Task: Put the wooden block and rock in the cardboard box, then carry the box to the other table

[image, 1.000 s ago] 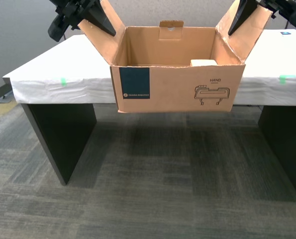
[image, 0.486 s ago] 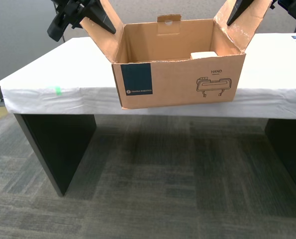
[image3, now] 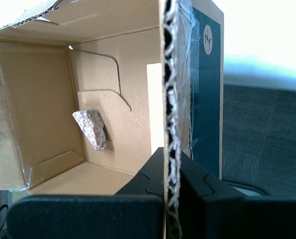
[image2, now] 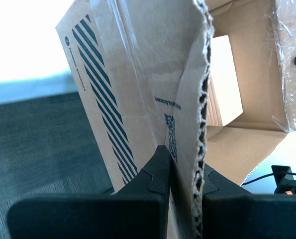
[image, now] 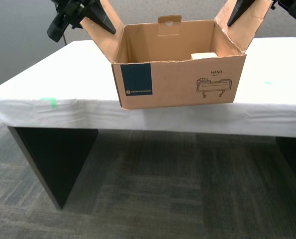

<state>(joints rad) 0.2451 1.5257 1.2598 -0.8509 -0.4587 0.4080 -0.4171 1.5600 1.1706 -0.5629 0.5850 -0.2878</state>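
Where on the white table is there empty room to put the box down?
The white table looks bare between the green tape mark at its front edge and the cardboard box. It also looks bare on the exterior view's right of the box, near a faint green spot. The crowded part is inside the box, with the rock and wooden block.

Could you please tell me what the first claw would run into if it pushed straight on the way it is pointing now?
My first claw is shut on a side flap of the cardboard box, so it would only slide further along that flap. Beyond it, probably the box's wall; depth is unclear.
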